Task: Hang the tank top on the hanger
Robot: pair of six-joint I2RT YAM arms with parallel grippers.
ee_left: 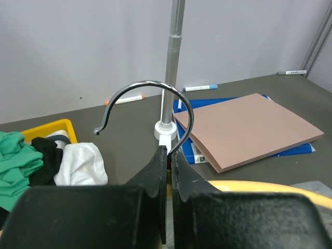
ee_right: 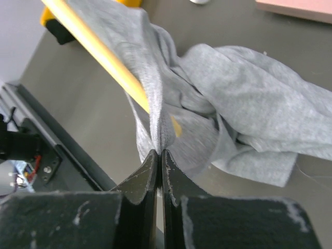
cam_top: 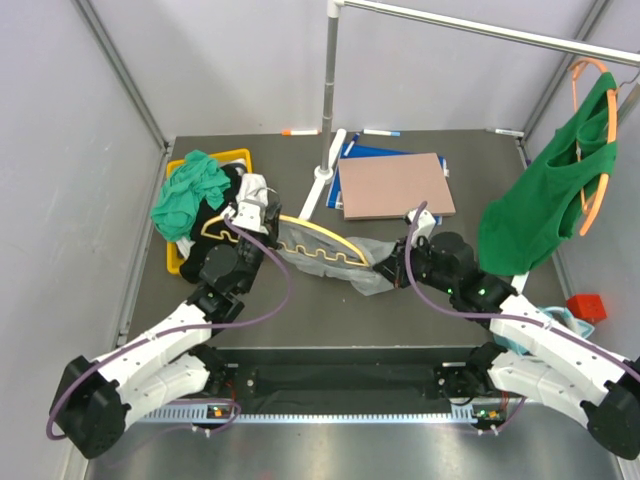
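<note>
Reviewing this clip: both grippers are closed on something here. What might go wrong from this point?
1. The right gripper pinches only a thin fold of the grey tank top; a pull may slip it free.
2. The left gripper holds the yellow hanger just below its thin hook, so it might pivot as the fabric drags.

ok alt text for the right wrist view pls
The right gripper, jaws shut, pinches a fold of the light grey tank top. The pale yellow hanger runs diagonally from upper left and disappears into the fabric, the rest of which lies bunched on the dark table.
</note>
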